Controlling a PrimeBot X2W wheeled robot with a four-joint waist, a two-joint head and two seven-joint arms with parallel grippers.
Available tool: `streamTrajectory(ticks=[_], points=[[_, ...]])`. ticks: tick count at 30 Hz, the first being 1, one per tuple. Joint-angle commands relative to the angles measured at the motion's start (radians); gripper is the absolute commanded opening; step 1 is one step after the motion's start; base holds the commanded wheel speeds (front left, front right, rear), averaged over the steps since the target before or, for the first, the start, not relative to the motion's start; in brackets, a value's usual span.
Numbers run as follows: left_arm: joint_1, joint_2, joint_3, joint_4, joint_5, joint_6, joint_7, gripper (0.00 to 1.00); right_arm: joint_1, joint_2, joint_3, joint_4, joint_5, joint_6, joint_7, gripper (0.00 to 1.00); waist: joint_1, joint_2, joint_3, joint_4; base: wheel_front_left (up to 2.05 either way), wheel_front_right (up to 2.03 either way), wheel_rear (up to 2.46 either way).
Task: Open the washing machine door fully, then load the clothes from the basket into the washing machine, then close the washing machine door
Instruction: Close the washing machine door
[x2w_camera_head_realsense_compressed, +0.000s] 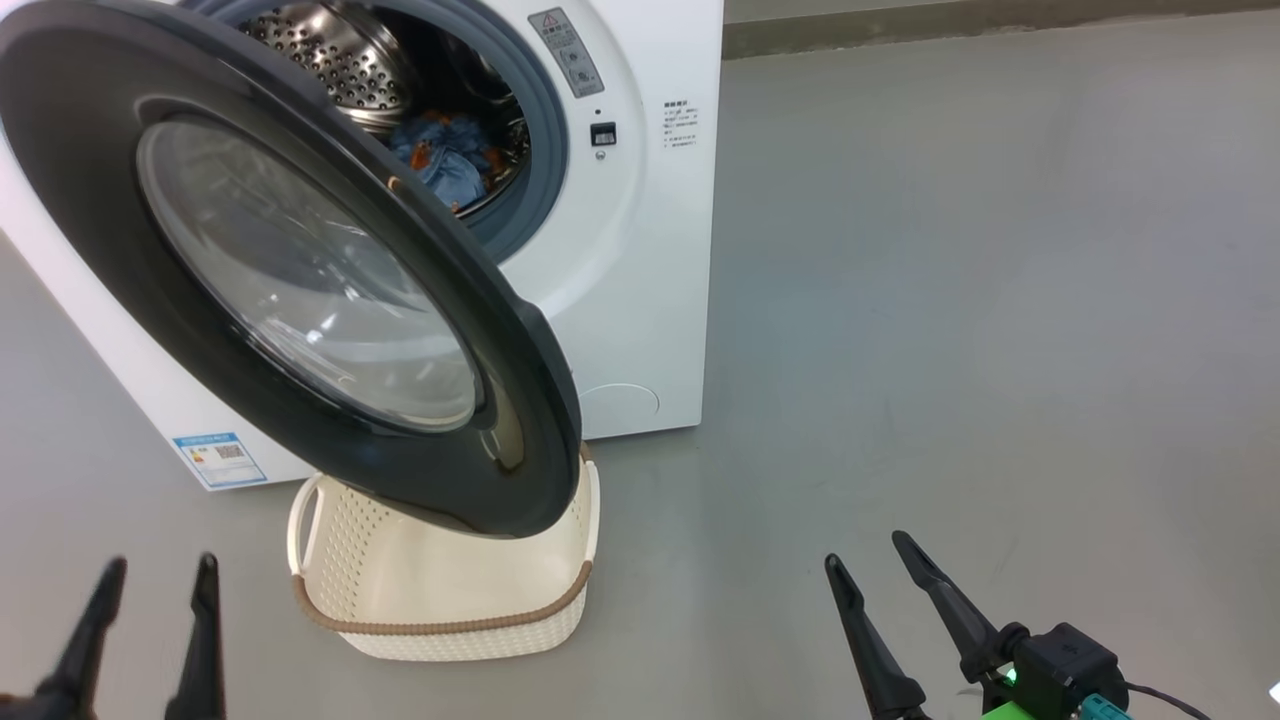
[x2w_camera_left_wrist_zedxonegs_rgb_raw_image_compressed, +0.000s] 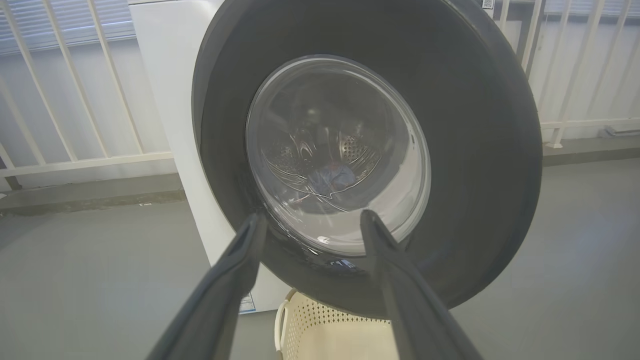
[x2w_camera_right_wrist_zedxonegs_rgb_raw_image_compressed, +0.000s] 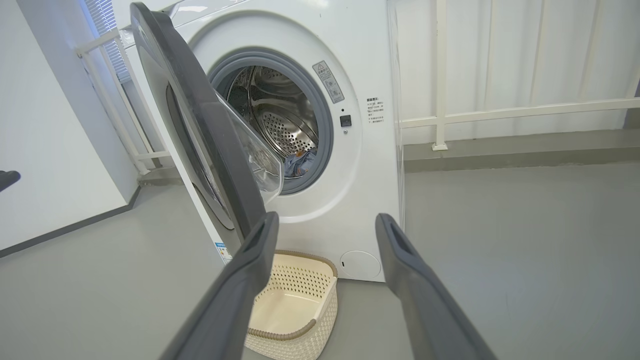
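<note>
The washing machine (x2w_camera_head_realsense_compressed: 640, 250) is standing on the grey floor (x2w_camera_head_realsense_compressed: 950, 300) with its front panel facing the robot. The washing machine door (x2w_camera_head_realsense_compressed: 95, 220) is swinging out on its hinge side at the machine's left, standing partly open, its black ring and clear glass bowl turned toward the head camera. The clothes (x2w_camera_head_realsense_compressed: 450, 165), blue with orange print, are lying in a bundle at the bottom of the steel drum, behind the grey gasket. The basket (x2w_camera_head_realsense_compressed: 440, 627) is sitting on the floor just before the machine's lower front edge, under the door's bottom rim, and its pale inner bottom is showing in the right wrist view. The door's lower edge seems to be hanging just above the basket's rim, though contact is hard to judge.

The left end effector (x2w_camera_head_realsense_compressed: 160, 565) is hovering low at the near left, fingers spread apart and holding nothing, pointing at the door's glass. The right end effector (x2w_camera_head_realsense_compressed: 865, 550) is hovering at the near right over bare floor, its fingers likewise parted, well apart from the basket and the machine
</note>
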Motion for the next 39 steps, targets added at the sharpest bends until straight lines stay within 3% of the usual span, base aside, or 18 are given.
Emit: streamTrajectory(ticks=[1,7,24,39], points=[[-0.01,0.007,0.044,-0.029,0.007,0.013,-0.006,1.0,-0.013,0.004,0.018,-0.03,-0.003,0.001,-0.012,1.0,0.0,0.0,0.002,0.001,0.0,0.0,0.0],[0.051,-0.04,0.042,-0.023,0.013,0.029,-0.006,1.0,-0.009,0.004,0.011,-0.032,-0.005,0.001,-0.012,1.0,0.0,0.0,0.007,0.005,0.0,0.0,0.0],[0.098,-0.103,0.033,-0.002,0.069,0.058,-0.006,1.0,-0.007,0.004,-0.007,-0.03,-0.008,0.001,-0.012,1.0,0.0,0.0,0.014,-0.005,0.0,0.0,0.0],[0.097,-0.137,0.062,0.003,0.075,0.04,-0.006,1.0,-0.004,0.004,-0.017,-0.026,-0.009,0.001,-0.012,1.0,0.0,0.0,0.018,-0.007,0.0,0.0,0.0]])
